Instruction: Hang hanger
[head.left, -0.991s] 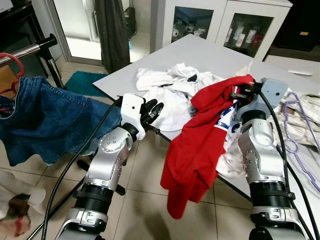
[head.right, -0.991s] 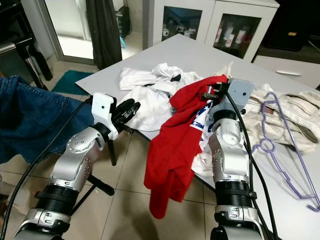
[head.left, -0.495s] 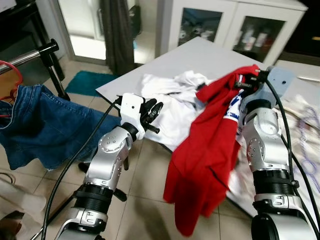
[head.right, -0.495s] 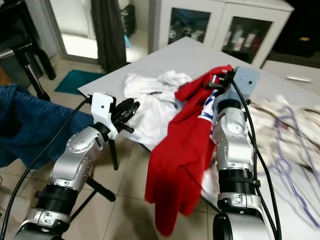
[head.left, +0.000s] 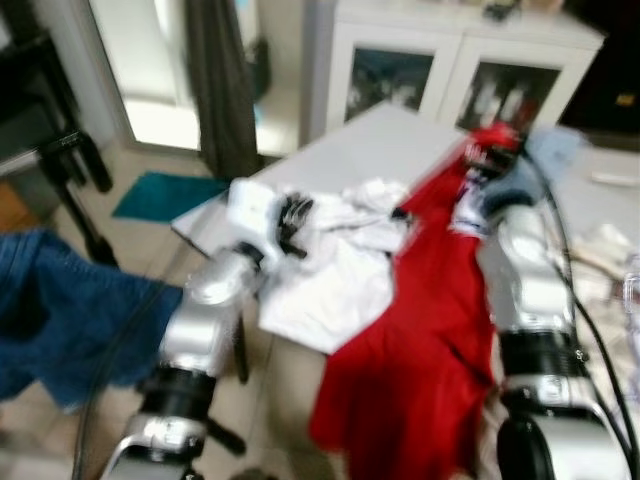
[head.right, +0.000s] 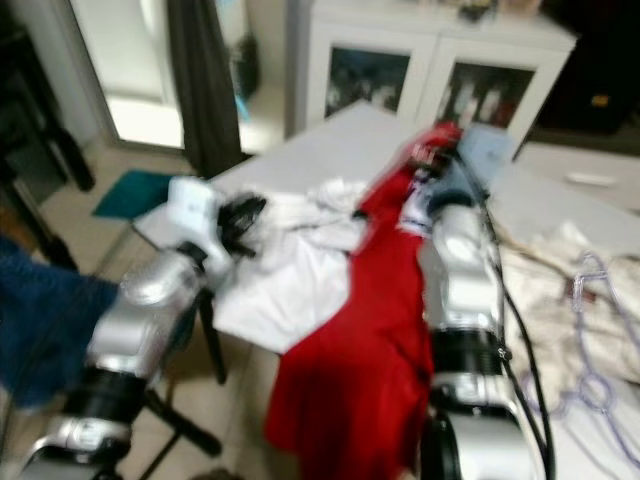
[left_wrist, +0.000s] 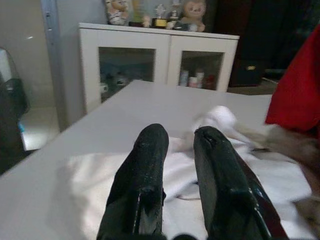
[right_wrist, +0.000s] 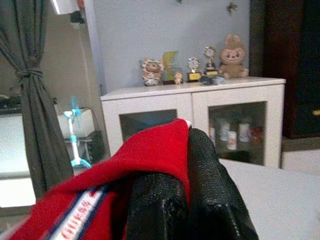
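Observation:
My right gripper (head.left: 487, 158) is raised over the grey table (head.left: 385, 130) and is shut on the collar of a red shirt (head.left: 430, 330), which hangs down past the table's edge. In the right wrist view the red cloth (right_wrist: 145, 150) lies pinched between the fingers (right_wrist: 205, 190). A purple hanger (head.right: 592, 300) lies blurred on pale clothes at the table's right side. My left gripper (head.left: 292, 215) hovers by the table's near-left corner, shut with nothing in it, and points over a heap of white clothes (left_wrist: 220, 120).
White garments (head.left: 340, 270) spread across the table's front. Blue jeans (head.left: 60, 310) hang at the left beside a dark rack pole (head.left: 70, 160). A white glass-door cabinet (head.left: 440, 70) and a dark curtain (head.left: 215, 80) stand behind. Both head views are blurred.
The right gripper has lifted the red shirt higher, so more cloth hangs free. The whole picture has shifted and blurred, so the camera has moved. The left gripper has also moved.

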